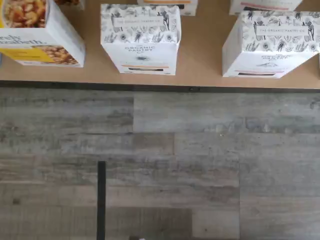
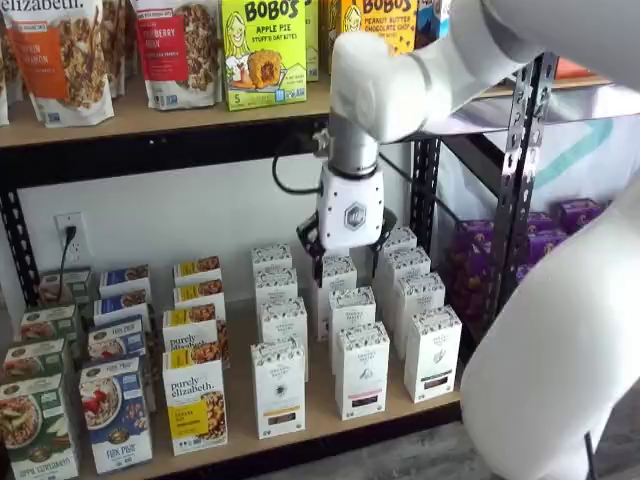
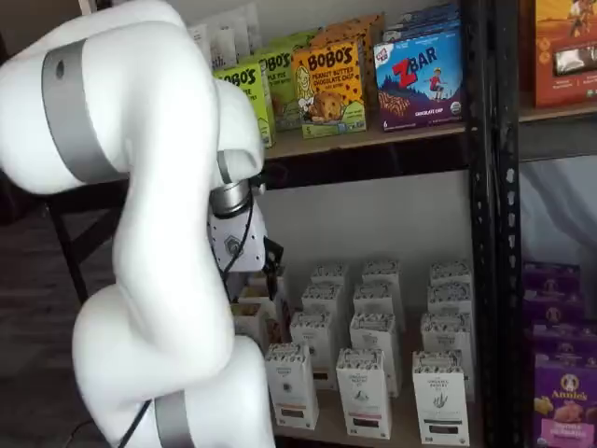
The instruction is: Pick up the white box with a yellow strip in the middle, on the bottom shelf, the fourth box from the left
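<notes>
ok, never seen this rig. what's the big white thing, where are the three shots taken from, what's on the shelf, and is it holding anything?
The big white thing is a jointed robot arm. At its tip hangs a two-finger gripper, a white body with black fingers. Two pictures come from fixed cameras facing the shelves. The third comes from a camera on the wrist, looking down at box tops and the grey plank floor. The light tan wooden bottom shelf carries rows of cartons. The one wanted is the tall narrow white box with a thin yellow-brown strip, beside the yellow-labelled granola box. The gripper is open above the cartons and holds nothing.
</notes>
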`<state>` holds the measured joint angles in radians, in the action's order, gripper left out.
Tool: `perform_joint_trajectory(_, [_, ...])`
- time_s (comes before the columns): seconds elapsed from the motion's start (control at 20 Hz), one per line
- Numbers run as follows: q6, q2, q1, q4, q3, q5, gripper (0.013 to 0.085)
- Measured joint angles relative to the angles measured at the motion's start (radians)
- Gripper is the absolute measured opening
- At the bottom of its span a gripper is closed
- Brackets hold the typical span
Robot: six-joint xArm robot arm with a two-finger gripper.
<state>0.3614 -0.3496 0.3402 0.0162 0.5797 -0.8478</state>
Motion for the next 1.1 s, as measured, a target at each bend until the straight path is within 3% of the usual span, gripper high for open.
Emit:
perform_joint_trajectory(0.3, [-0.037,0.152,-0.004,-0.044,0.007,0.147,0.085])
perform_joint_trajectory(0.4, [-0.074,0.202,-0.003,-0.089,0.008,0.216,0.085])
perform_joint_trajectory(0.6, [-0.057,0.286,0.0,-0.069,0.035,0.264,0.085])
perform_joint_trajectory(0.75, [-0.07,0.37,0.006,-0.088,0.059,0.329,0.085])
perform_joint_trajectory(1.1, [-0.171,0.507,0.017,-0.207,0.117,0.415,0.085])
